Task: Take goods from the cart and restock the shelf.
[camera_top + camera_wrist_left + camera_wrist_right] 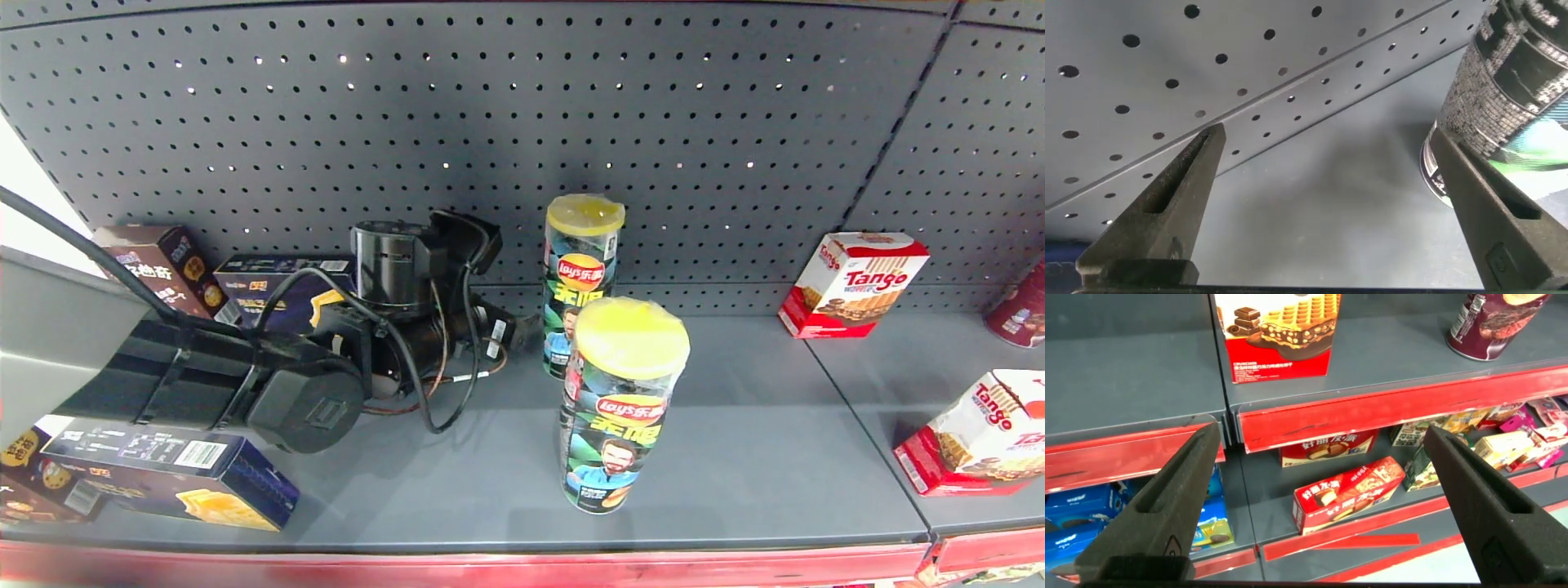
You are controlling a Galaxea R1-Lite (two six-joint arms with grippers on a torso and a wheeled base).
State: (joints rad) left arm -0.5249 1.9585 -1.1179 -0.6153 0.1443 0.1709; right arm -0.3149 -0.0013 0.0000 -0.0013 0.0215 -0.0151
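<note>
Hanging out front: the right tool (1321, 431), fingers spread wide and holding nothing, faces the red-edged lower shelves, well apart from the cans.
Front can: a yellow-lidded chip can, the front can (616, 408), stands upright near the lip of the shelf (775, 441), apart from the arm. It's the one to watch on the way out!
Left side: the left tool (1327, 137) is reached in deep and low over the shelf, open, gripping nothing.
Rear can: the rear can (581, 278) is upright and sits just beside one fingertip of the left tool. Whether they touch cannot be told.
Step in hand: this reads as the let-go of the rear can, with that can as good as stocked.
Doing it well: fingers wide and a straight draw back along the arm's own line, with no sideways sweep. A nudge at the base would likely topple so tall a can. The arm should also pass clear of the front can and the dark box (171, 474).
Back wall: the pegboard panel (490, 106) sits close behind the rear can, so pushing deeper gains nothing.
</note>
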